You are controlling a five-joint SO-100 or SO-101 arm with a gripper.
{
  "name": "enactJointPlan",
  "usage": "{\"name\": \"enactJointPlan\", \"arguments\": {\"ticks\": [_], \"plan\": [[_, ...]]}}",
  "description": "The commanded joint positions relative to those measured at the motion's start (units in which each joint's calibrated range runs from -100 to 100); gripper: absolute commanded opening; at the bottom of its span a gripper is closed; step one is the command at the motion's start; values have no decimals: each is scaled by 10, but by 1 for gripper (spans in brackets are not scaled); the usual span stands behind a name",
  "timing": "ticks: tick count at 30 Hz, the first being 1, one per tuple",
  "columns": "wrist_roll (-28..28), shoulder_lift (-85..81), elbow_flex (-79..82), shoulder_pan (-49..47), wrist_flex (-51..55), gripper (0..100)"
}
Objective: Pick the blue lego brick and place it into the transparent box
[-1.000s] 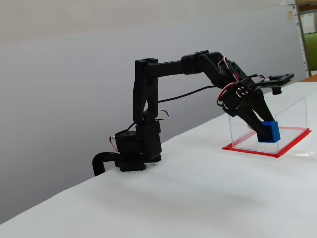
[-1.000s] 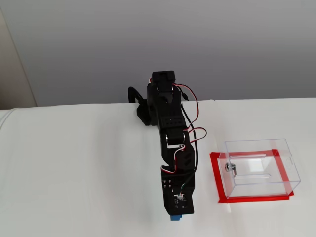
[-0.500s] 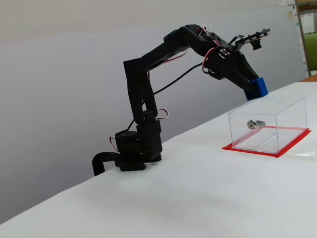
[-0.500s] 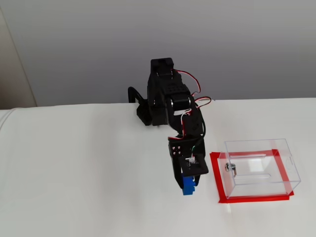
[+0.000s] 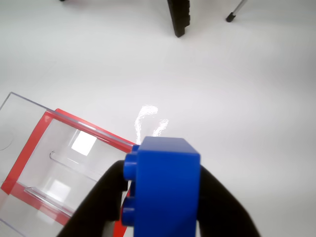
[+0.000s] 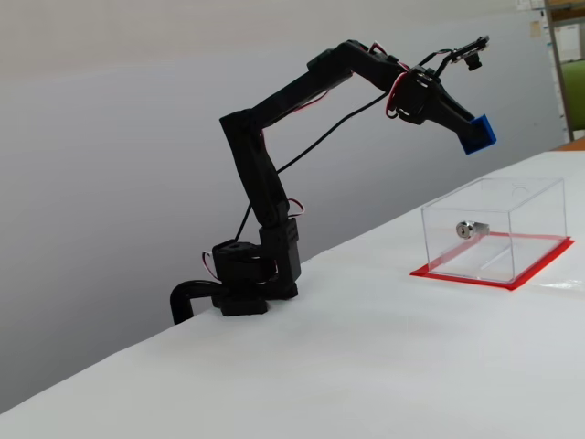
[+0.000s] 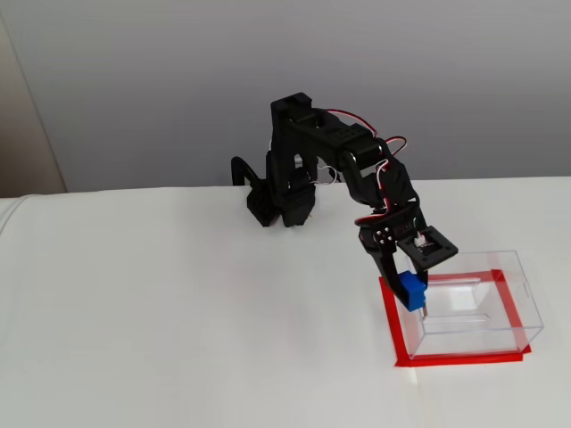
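My gripper (image 5: pixel 160 197) is shut on the blue lego brick (image 5: pixel 163 187), which fills the lower middle of the wrist view between the two black fingers. From the side, the brick (image 6: pixel 477 133) hangs high in the air above the transparent box (image 6: pixel 498 229). From the other fixed view, the brick (image 7: pixel 410 291) and gripper (image 7: pixel 409 287) sit over the left edge of the box (image 7: pixel 473 308). The box (image 5: pixel 54 168) has a red-edged base and lies lower left in the wrist view. A small silver lock is fixed in its side wall.
The arm's base (image 6: pixel 247 279) is clamped at the table's far edge. A dark stand (image 5: pixel 178 17) and a thin metal leg (image 5: pixel 236 11) show at the top of the wrist view. The white table (image 7: pixel 161 321) spreads around the box.
The arm has swung toward the box and lifted higher, carrying the blue brick from beside the box to above its edge. The box and lock have not moved.
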Motion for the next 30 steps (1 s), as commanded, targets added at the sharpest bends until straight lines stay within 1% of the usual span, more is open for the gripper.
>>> {"name": "enactJointPlan", "arguments": {"ticks": [1,7,15,21,30], "plan": [[1,-30,15,-59,-31,2],[0,-20,22,-132,-55,2],[-2,-18,96,-207,-148,2],[-3,24,98,-234,-168,2],[-4,51,96,-240,-168,2]]}}
